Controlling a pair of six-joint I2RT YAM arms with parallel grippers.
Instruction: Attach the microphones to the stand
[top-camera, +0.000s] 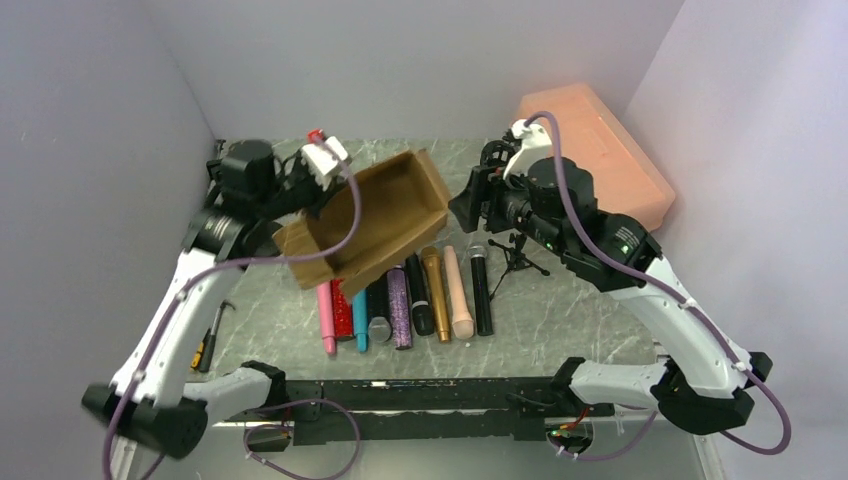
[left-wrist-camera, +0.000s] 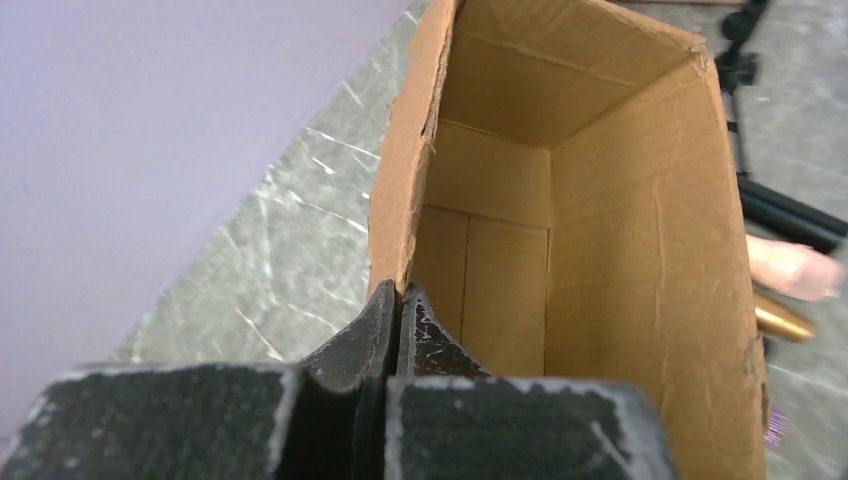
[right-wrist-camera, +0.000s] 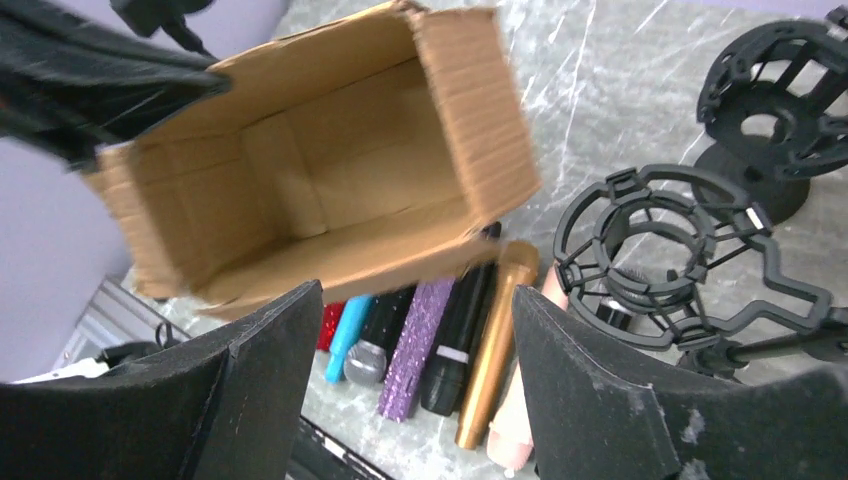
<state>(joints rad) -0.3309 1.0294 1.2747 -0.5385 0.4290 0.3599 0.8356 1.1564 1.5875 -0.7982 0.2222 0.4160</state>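
Several microphones lie side by side on the table: pink (top-camera: 326, 318), red glitter (top-camera: 342, 310), blue (top-camera: 359, 325), purple glitter (top-camera: 399, 308), gold (top-camera: 437, 295), peach (top-camera: 458, 293) and black ones (top-camera: 481, 290). My left gripper (left-wrist-camera: 400, 295) is shut on the wall of an empty cardboard box (top-camera: 375, 215) and holds it tilted above the microphones' far ends. My right gripper (right-wrist-camera: 415, 290) is open and empty, hovering above the row. A black tripod stand (top-camera: 515, 255) stands right of the row. Its shock-mount ring (right-wrist-camera: 660, 255) shows in the right wrist view.
A second black shock mount (right-wrist-camera: 780, 100) stands farther back on the table. A salmon box (top-camera: 600, 150) leans in the back right corner. A yellow-and-black tool (top-camera: 210, 335) lies at the table's left edge. Walls close in the left, back and right.
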